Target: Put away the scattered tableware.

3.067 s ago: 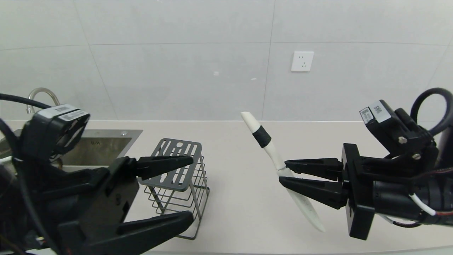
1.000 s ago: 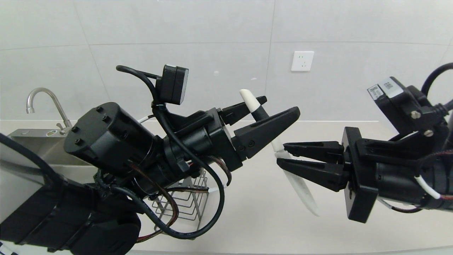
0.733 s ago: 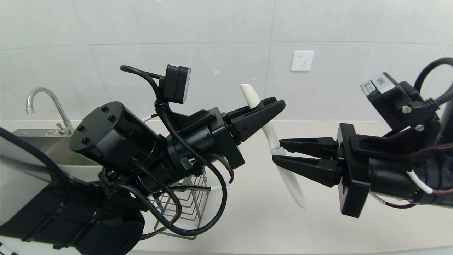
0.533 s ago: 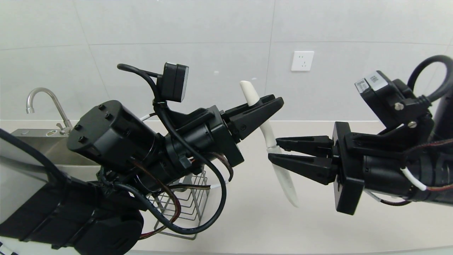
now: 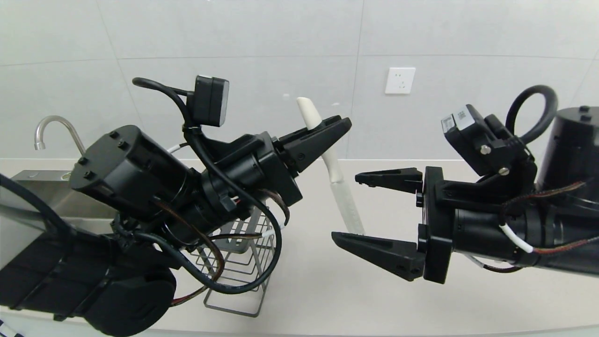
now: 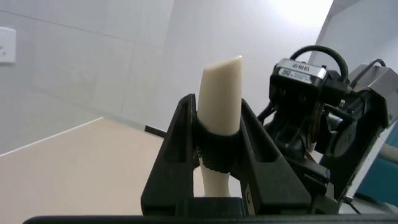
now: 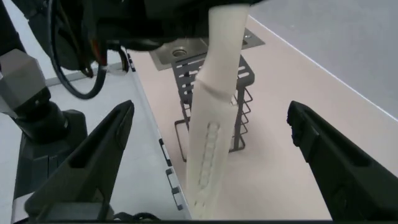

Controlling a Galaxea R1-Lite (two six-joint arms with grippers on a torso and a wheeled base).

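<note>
Knife (image 5: 340, 194) tight in left gripper (image 5: 341, 125); right gripper (image 5: 345, 206) jaws wide apart; label (image 5: 456, 119) illegible

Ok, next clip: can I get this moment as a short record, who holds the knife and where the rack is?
knife: white, tilted, blade end down
left gripper: shut on the knife handle, above the counter
right gripper: open, jaws spread either side of the blade
rack: wire, standing on the counter under the left arm
</note>
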